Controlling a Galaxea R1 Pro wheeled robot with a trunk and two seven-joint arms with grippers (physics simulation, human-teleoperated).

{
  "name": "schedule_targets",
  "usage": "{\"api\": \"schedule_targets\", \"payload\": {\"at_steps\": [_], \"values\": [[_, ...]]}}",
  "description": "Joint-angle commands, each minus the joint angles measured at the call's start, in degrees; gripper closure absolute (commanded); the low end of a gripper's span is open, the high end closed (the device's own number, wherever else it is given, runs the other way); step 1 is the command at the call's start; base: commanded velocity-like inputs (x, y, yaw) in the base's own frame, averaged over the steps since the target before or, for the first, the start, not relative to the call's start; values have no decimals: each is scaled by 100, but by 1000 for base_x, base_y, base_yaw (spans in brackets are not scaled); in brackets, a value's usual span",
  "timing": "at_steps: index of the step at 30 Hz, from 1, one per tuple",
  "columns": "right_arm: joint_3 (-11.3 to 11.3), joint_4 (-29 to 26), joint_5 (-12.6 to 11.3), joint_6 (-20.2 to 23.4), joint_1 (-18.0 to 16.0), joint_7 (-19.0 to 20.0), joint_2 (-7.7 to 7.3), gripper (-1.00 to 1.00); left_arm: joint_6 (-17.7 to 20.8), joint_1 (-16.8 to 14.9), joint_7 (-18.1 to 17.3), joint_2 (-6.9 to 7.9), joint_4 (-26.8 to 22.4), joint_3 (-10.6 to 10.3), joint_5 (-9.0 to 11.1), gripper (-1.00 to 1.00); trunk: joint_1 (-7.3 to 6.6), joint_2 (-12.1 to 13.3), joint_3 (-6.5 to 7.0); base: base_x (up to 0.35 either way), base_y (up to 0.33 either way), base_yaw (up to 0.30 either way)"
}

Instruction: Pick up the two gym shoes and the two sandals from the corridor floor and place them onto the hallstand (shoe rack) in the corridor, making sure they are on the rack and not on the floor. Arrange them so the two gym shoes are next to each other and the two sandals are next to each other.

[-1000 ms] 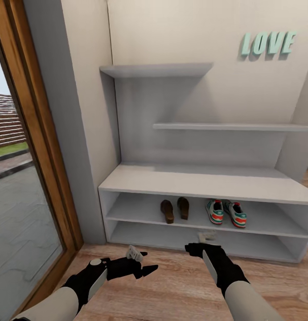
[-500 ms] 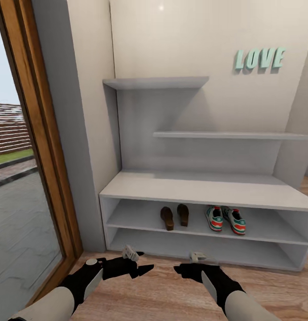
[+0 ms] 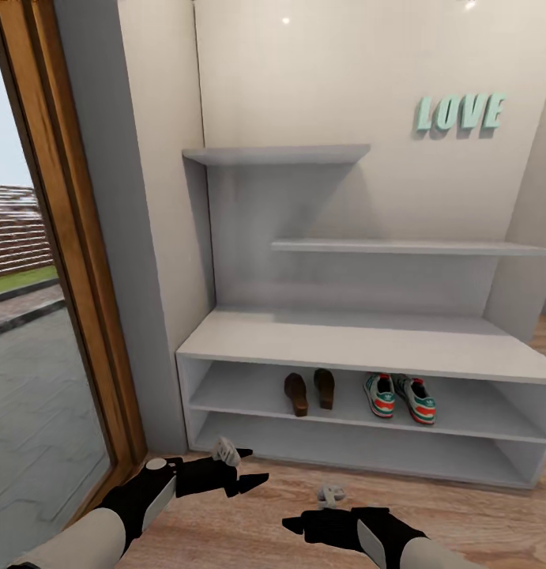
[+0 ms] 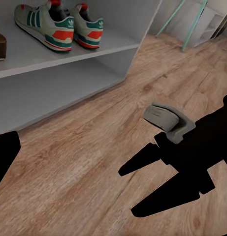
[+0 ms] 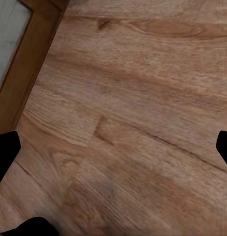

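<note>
Two gym shoes (image 3: 399,397), two sandals (image 3: 310,391) on hallstand (image 3: 359,346) shelf

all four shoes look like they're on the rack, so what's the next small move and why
Probably just pull both arms back and stop. The sandals sit side by side on the hallstand's upper shelf, the gym shoes paired beside them, none on the floor. The left gripper and right gripper hold nothing.
</note>
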Motion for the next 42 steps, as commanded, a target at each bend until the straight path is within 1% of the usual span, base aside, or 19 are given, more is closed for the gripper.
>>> {"api": "schedule_targets", "payload": {"at_steps": [1,6,12,24,42], "values": [[-46,-3,36,45,2,124,6,-100,-54,-5,8,7,3,-45,32,-100,-2,-1,-6,0,0,0],[-38,0,34,41,3,155,52,-100,-54,-4,12,7,3,-51,32,-100,-2,-1,-6,0,0,0],[-44,0,25,40,3,160,51,-100,-53,-5,17,-1,4,-53,32,-100,-2,-1,-6,0,0,0],[-52,9,60,40,4,155,-1,-100,-53,-2,21,-2,3,-53,32,-100,-2,-1,-6,0,0,0],[-52,9,60,40,3,152,-2,-100,-54,-5,13,-2,3,-53,27,-100,-2,-1,-6,0,0,0]]}}
